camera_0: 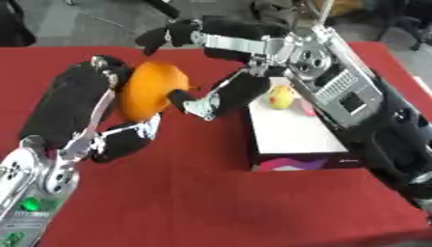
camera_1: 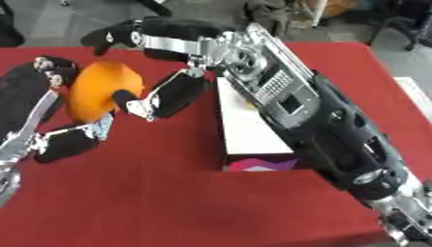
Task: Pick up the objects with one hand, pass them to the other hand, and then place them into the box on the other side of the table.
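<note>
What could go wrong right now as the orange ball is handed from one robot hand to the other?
1. The orange ball sits between the left hand and right hand; if the left lets go before the right hand's fingers wrap it, it may drop onto the red table.
2. The right arm hangs over the white box, so lowering could knock its wall or the yellow fruit inside.

Held between left hand (camera_0: 80,103) and right hand (camera_0: 221,72) above the table (camera_0: 194,202): pumpkin (camera_0: 150,90); box (camera_0: 291,132) just right, fruit (camera_0: 281,97) inside
</note>
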`<state>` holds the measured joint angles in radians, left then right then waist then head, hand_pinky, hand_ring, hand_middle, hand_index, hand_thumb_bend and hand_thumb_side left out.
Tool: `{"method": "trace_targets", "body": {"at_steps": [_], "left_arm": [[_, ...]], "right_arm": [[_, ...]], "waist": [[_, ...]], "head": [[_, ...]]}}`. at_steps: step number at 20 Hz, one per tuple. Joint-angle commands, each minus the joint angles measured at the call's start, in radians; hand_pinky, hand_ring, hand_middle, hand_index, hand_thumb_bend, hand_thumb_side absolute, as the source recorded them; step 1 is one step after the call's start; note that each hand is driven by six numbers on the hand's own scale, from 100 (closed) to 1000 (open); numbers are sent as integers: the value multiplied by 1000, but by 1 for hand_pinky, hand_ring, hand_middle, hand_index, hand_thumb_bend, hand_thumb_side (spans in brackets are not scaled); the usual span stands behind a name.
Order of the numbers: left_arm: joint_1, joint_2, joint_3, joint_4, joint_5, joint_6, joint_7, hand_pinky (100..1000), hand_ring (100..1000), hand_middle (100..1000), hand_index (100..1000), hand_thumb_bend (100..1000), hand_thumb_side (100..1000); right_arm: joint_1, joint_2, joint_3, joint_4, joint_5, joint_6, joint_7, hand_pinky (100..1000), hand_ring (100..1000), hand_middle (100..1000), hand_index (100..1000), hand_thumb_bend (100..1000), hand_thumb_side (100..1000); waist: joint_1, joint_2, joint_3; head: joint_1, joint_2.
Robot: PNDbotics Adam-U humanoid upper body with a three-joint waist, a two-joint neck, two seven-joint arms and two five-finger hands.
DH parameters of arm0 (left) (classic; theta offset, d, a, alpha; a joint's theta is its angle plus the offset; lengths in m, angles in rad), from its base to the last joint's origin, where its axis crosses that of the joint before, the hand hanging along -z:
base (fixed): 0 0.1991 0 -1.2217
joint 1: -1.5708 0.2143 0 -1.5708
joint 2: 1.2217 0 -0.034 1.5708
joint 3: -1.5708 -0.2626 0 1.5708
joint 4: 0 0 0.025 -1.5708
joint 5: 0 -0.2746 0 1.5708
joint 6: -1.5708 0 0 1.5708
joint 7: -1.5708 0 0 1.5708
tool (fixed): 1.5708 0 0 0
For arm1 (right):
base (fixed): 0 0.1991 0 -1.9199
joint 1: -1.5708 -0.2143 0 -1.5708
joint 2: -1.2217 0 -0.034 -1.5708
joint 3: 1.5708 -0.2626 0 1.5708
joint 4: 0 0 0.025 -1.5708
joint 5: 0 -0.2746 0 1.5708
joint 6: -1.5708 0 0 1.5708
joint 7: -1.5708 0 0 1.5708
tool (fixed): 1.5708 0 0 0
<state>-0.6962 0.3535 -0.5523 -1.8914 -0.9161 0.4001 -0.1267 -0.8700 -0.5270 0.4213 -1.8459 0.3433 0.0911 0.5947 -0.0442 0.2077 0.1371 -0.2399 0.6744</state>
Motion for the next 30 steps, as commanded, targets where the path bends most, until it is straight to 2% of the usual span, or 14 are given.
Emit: {"method": "trace_targets", "body": {"at_steps": [1, 2, 5, 8, 9, 12, 18, 20, 21, 22, 23, 25, 27, 30], "left_arm": [[-22, 11, -1, -28, -17, -12, 3, 652, 522, 395, 508, 100, 265], [-23, 11, -2, -29, -21, -15, 4, 651, 522, 394, 508, 100, 269], [-22, 10, -3, -32, -19, -25, 14, 652, 521, 388, 508, 100, 289], [-20, 9, -5, -30, 4, -46, 40, 661, 526, 386, 511, 100, 299], [-19, 8, -6, -25, 8, -55, 47, 663, 529, 390, 516, 100, 300], [-18, 3, -6, -2, 16, -73, 57, 667, 530, 393, 520, 100, 315], [-19, -19, 1, 53, 34, -60, 77, 666, 526, 392, 528, 100, 351], [-21, -27, 3, 71, 40, -51, 89, 669, 531, 412, 564, 100, 329], [-20, -29, 5, 78, 44, -42, 98, 678, 549, 448, 611, 100, 246], [-18, -30, 8, 85, 47, -28, 107, 727, 640, 562, 759, 100, 264], [-15, -29, 9, 93, 47, -10, 111, 793, 740, 666, 884, 209, 435], [-7, -25, 15, 113, 43, 43, 100, 853, 812, 746, 941, 380, 620], [2, -17, 26, 118, 53, 96, 91, 856, 827, 747, 960, 466, 711], [17, 4, 48, 104, 111, 163, 93, 836, 813, 720, 951, 513, 795]], "right_arm": [[-16, -19, 0, 39, 44, -15, 10, 955, 1000, 878, 1000, 100, 332], [-17, -16, 4, 55, 53, -18, 13, 955, 1000, 865, 997, 100, 320], [-19, -5, 9, 91, 42, -23, 1, 948, 1000, 748, 932, 100, 236], [-18, 0, 8, 98, -19, -7, -34, 936, 989, 555, 811, 100, 100], [-17, 1, 7, 98, -52, 5, -51, 926, 952, 476, 753, 100, 100], [-13, 0, 4, 91, -166, 42, -106, 909, 891, 358, 635, 100, 100], [-4, -3, -2, 83, -347, 99, -118, 888, 853, 251, 428, 100, 153], [-1, -4, -5, 81, -388, 126, -128, 882, 843, 218, 381, 100, 145], [0, -6, -8, 78, -404, 140, -135, 879, 834, 202, 361, 100, 139], [2, -8, -11, 74, -416, 152, -143, 876, 823, 183, 342, 100, 136], [4, -11, -14, 69, -425, 160, -153, 876, 819, 179, 339, 100, 134], [8, -19, -24, 58, -440, 171, -170, 875, 817, 174, 335, 100, 131], [12, -30, -41, 52, -455, 170, -182, 874, 814, 174, 336, 100, 127], [19, -55, -67, 39, -480, 163, -202, 874, 811, 173, 336, 100, 120]], "waist": [[2, -14, 2], [2, -14, 2], [1, -12, 3], [0, -11, 3], [0, -11, 3], [0, -11, 2], [1, -11, -1], [1, -10, -1], [1, -10, -2], [1, -10, -2], [1, -11, -3], [1, -11, -3], [2, -12, -4], [3, -14, -7]], "head": [[-3, -7], [-4, -7], [-6, -9], [-6, -8], [-6, -7], [-3, -7], [-4, -6], [-4, -5], [-4, -4], [-4, -4], [-4, -3], [-3, -2], [-3, -1], [-3, 0]]}}
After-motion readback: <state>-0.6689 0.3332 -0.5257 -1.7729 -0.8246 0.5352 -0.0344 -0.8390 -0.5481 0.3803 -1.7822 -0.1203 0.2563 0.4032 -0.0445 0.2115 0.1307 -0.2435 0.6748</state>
